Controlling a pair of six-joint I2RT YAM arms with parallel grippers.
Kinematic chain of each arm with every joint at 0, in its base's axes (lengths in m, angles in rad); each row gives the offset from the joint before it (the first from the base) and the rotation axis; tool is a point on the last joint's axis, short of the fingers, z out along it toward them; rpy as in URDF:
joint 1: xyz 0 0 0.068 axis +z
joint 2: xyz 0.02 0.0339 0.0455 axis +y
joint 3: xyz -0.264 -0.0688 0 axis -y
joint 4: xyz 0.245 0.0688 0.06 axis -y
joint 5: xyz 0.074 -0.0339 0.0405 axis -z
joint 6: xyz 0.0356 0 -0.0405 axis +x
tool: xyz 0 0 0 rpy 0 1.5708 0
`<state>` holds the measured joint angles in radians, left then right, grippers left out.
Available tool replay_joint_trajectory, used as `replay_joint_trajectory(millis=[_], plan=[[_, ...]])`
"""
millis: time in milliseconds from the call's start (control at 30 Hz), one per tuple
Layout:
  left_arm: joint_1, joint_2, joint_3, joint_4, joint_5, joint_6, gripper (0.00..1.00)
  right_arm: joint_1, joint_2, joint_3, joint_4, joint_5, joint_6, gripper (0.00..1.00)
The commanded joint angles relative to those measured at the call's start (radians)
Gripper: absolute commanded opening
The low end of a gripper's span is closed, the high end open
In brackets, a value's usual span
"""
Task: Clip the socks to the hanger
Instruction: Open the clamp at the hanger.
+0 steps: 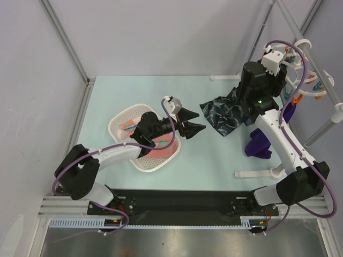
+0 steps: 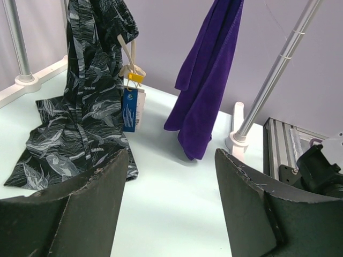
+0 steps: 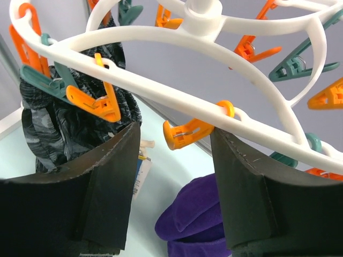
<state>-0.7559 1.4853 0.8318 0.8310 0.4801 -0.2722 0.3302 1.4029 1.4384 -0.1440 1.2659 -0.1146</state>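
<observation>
The salmon-pink socks [image 1: 162, 148] lie in a white basket [image 1: 122, 119] at the left, partly under my left arm. My left gripper [image 1: 196, 128] is open and empty, above the table just right of the basket, pointing at the hanging cloths. The white ring hanger [image 1: 311, 85] with orange and teal pegs hangs from a rail at the far right. My right gripper [image 1: 278, 53] is raised to it. In the right wrist view the hanger frame [image 3: 161, 37] spans the top and an orange peg [image 3: 187, 133] sits between the open fingers [image 3: 115, 160].
A dark navy patterned cloth [image 1: 225, 115] and a purple garment [image 1: 261, 142] hang from the hanger and rest on the table; both show in the left wrist view, the cloth [image 2: 86, 107] and the purple garment [image 2: 206, 80]. White rack feet [image 1: 257, 173] and slanted poles [image 1: 321, 128] stand at the right.
</observation>
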Motion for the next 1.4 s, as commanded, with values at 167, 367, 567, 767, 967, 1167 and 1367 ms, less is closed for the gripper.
replay_joint_trajectory(millis=[167,367,567,767,967,1167,1367], plan=[[0.010,0.007,0.003,0.056,0.032,-0.015,0.71,-0.031,-0.010,0.025,0.037,-0.020,-0.008,0.59],[0.010,0.010,0.004,0.059,0.034,-0.018,0.71,-0.043,-0.013,0.020,0.038,-0.036,-0.002,0.54],[0.010,0.012,0.006,0.060,0.038,-0.019,0.71,-0.046,-0.027,0.016,0.041,-0.051,0.007,0.48],[0.010,0.012,0.006,0.060,0.040,-0.021,0.71,-0.046,-0.042,0.007,0.035,-0.060,0.019,0.37],[0.010,0.015,0.007,0.060,0.046,-0.025,0.71,-0.043,-0.054,0.019,-0.031,-0.074,0.050,0.13],[0.010,0.024,0.015,0.060,0.052,-0.030,0.70,-0.031,-0.071,0.017,-0.100,-0.095,0.092,0.09],[0.010,0.024,0.015,0.057,0.054,-0.030,0.70,0.010,-0.096,0.017,-0.176,-0.096,0.154,0.43]])
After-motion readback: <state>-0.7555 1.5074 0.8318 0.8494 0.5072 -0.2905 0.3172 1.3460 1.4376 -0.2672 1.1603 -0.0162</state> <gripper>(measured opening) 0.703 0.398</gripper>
